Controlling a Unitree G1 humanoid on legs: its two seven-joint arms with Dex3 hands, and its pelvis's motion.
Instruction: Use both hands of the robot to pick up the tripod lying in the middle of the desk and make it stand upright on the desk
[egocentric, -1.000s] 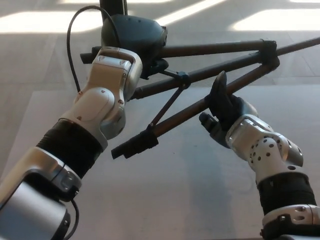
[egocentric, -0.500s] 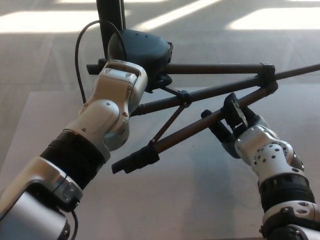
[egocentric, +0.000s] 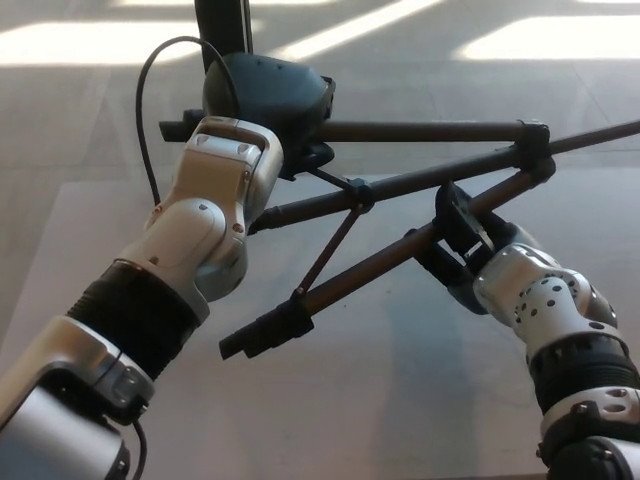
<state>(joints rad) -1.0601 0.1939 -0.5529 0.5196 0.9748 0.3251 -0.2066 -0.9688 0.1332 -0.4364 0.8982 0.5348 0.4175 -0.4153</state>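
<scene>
The tripod (egocentric: 400, 180) is held above the grey desk (egocentric: 380, 400), its three legs fanned out between the two hands. The left hand (egocentric: 265, 95) grasps it at the leg ends, fingers hidden behind the wrist. The right hand (egocentric: 462, 240) is clenched round the lowest leg, whose foot juts down to its left.

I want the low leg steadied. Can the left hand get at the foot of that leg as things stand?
Probably not right away: the left hand is shut on the tripod near its leg ends. The foot itself has bare desk around it, and the right hand grips that leg higher up.
</scene>
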